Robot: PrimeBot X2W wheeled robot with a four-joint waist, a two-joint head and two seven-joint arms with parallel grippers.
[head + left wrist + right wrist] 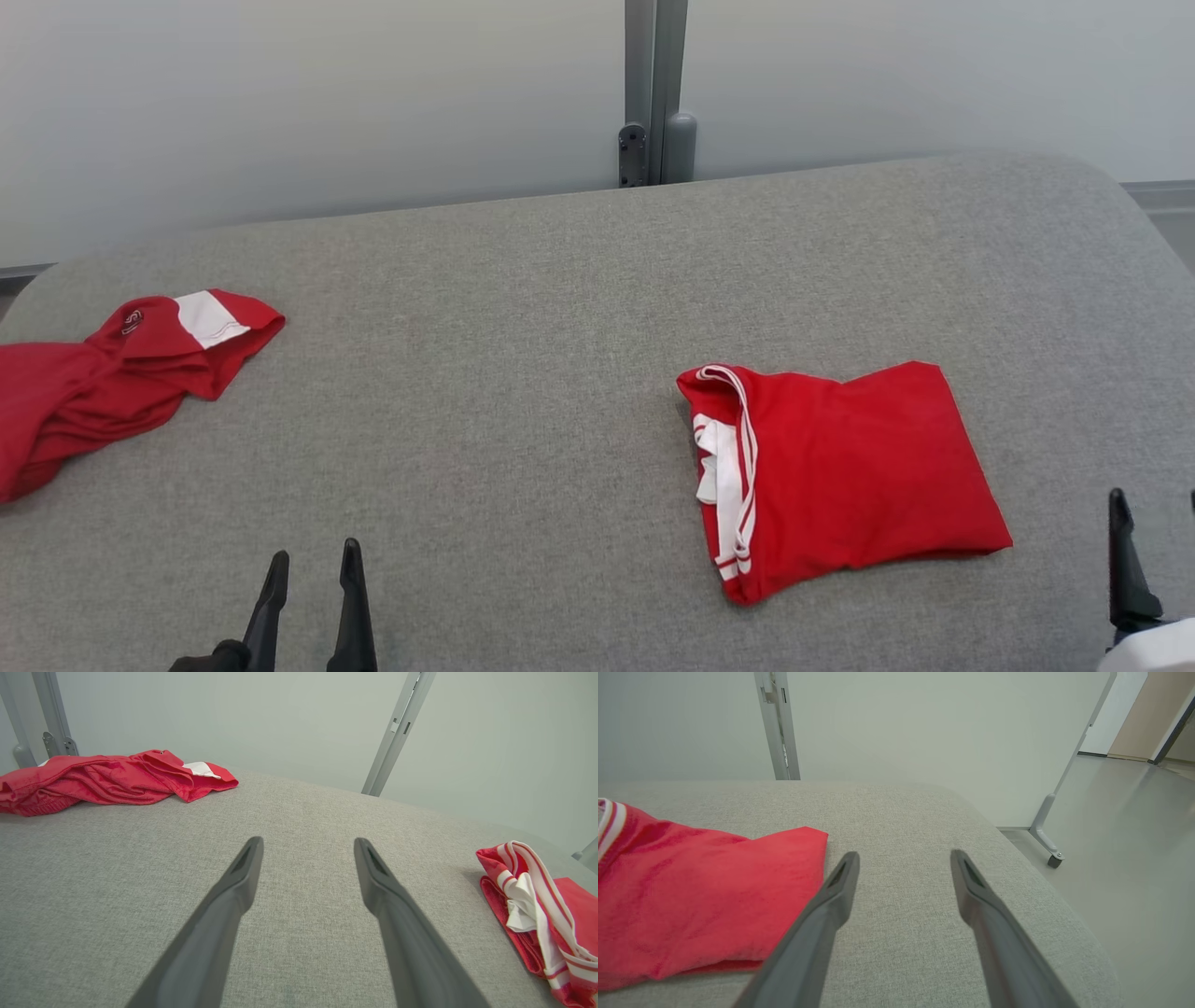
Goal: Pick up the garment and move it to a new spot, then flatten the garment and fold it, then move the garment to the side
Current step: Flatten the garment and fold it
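Black left tool (315,551): sat at 7 o'clock in the head view, its two fingers spread wide with nothing between them, over bare cloth.
Right tool (1155,499): sat at 4 o'clock by the frame edge, fingers likewise parted and empty, near the folded garment's right side but apart from it.
Folded red garment (840,467): lay flat at about 4 o'clock from centre as a rough rectangle, with its white-striped trim and white lining along the edge facing 9 o'clock.
Crumpled red garment (93,392): lay bunched at 9 o'clock, well apart from the folded one, with a white panel at its far end.
Grey tabletop (485,373): was covered in woven fabric, with rounded far corners.
Grey post (653,93): stood at 12 o'clock behind the far edge, against pale panels.
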